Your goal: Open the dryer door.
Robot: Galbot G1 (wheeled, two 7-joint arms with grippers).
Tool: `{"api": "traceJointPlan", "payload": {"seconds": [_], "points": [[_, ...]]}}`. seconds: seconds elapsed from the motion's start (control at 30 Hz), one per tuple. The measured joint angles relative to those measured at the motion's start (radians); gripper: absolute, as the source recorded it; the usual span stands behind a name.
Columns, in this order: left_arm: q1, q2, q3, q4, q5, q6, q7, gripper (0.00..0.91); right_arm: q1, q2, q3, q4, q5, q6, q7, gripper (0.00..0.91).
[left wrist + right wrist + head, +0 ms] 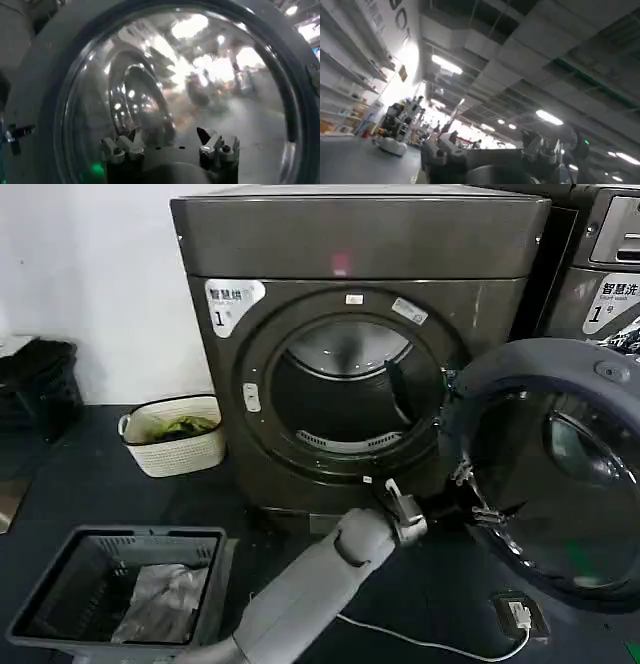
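Status of the task: the dryer door (560, 474) stood swung wide, hinged at the right edge of the dryer (350, 354) opening, with its dark grey inner side and domed glass turned toward the robot. The drum mouth was fully exposed. Judged from this, the opening was essentially complete; at most a withdrawal of the arm remained.

Nearest the robot, in front of the dryer and to its left, a grey basket (120, 584) held crumpled cloth on the dark floor (60, 474). A white cable (430, 646) ran across the floor in front of the dryer toward a small box (520, 614) below the door.

The left gripper (462, 496) was extended from the grey forearm to the inner side of the door, low and just in front of the dryer's lower right corner. In the left wrist view the left gripper (170, 145) had its fingers (212, 145) spread apart, nothing between them, facing the door glass (180, 90) closely. Contact with the door could not be confirmed.

The right gripper (490, 150) pointed up at a ceiling, fingers spread, holding nothing.

Beside the dryer's left side sat a white basket (172, 436) with green contents. A second machine (600, 264) stood against the dryer's right side.
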Motion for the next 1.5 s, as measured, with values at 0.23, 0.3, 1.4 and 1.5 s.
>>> {"api": "traceJointPlan", "payload": {"seconds": [0.23, 0.3, 1.4, 1.5], "points": [[0.025, 0.000, 0.014, -0.023, 0.008, 0.031, 0.014, 0.907, 0.000, 0.004, -0.003, -0.002, 0.075, 0.054, -0.027, 0.907], [0.036, 0.000, 0.015, -0.048, 0.019, 0.045, 0.020, 0.907, 0.001, 0.004, -0.007, -0.003, 0.091, 0.067, -0.043, 0.907], [0.453, 0.683, -0.238, -0.727, 0.112, -0.001, 0.091, 0.907, 0.041, -0.036, -0.092, -0.086, 0.083, 0.154, -0.055, 0.907], [0.502, 0.758, -0.285, -0.746, 0.153, -0.034, 0.088, 0.907, 0.046, -0.042, -0.103, -0.090, 0.083, 0.154, -0.058, 0.907]]}}
